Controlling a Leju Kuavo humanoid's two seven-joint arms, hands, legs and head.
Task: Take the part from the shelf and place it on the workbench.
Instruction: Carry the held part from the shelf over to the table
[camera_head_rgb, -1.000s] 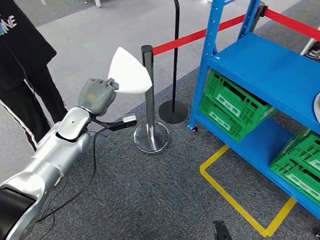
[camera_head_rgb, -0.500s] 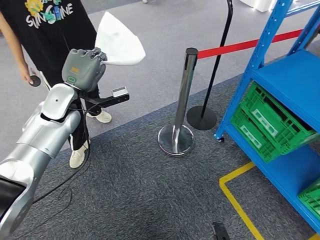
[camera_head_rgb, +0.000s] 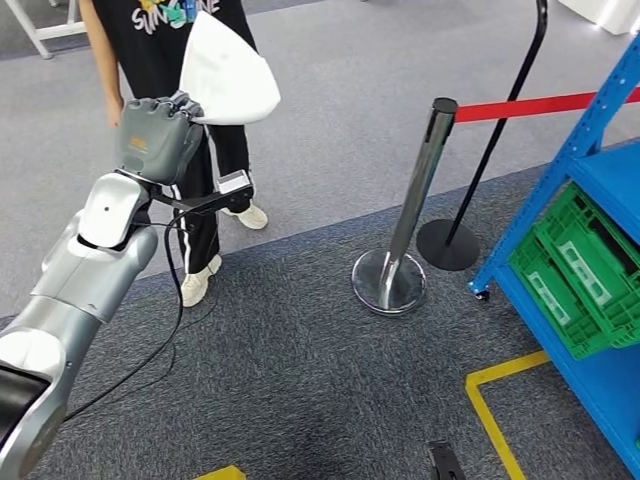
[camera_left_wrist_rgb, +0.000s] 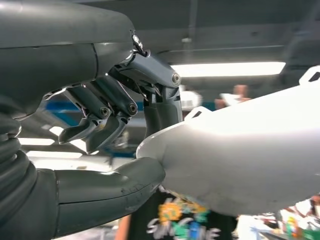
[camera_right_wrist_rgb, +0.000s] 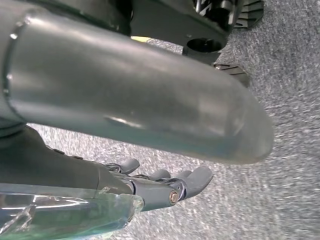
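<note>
View swung left; left hand (camera_head_rgb: 155, 135) grips part (camera_head_rgb: 226, 75).

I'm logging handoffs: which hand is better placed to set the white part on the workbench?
Left. The left hand already pinches the white part by its edge, raised in front. The right hand hangs over the carpet, holding nothing.

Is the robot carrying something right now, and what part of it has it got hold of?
Yes. Its left hand holds a white curved part, pinched at one narrow edge between thumb and fingers. The right hand holds nothing.
</note>
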